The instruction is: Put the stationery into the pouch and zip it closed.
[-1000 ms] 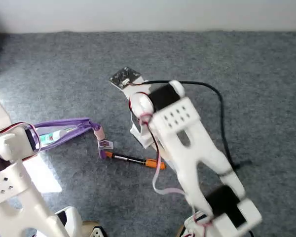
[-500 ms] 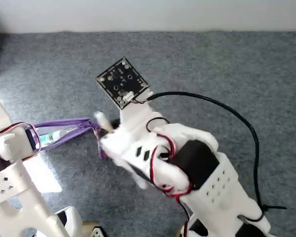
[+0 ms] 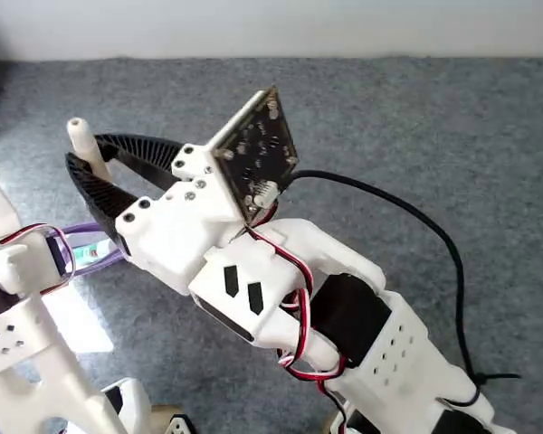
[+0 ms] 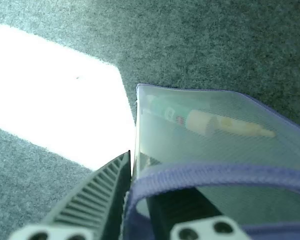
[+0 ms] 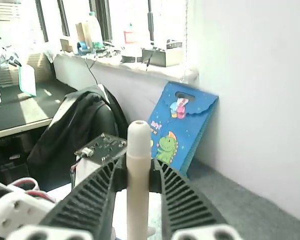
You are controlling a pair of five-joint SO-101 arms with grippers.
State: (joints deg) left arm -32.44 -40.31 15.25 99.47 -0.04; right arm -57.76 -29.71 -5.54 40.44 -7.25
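Note:
My right gripper (image 3: 83,152) is raised over the table's left half, shut on a cream, round-tipped pen (image 3: 79,133) that stands upright between its black fingers (image 5: 102,192). In the right wrist view the pen (image 5: 138,165) points into the room beyond the table. Below it lies the translucent purple-edged pouch (image 3: 95,233). My left gripper (image 4: 135,175) is shut on the pouch's purple rim (image 4: 215,175) at the table's left. Inside the pouch (image 4: 200,145) lies a green-and-white stick (image 4: 210,122). The right arm's body (image 3: 281,289) hides the carpet where stationery lay.
A black cable (image 3: 416,226) loops over the grey carpet to the right. A bright sun patch (image 3: 72,325) lies beside the left arm (image 3: 18,334). A blue gift bag (image 5: 182,125) leans on the white wall past the table.
The right arm swung left and lifted the cream pen high. It now covers the orange pen. The left arm and pouch held still.

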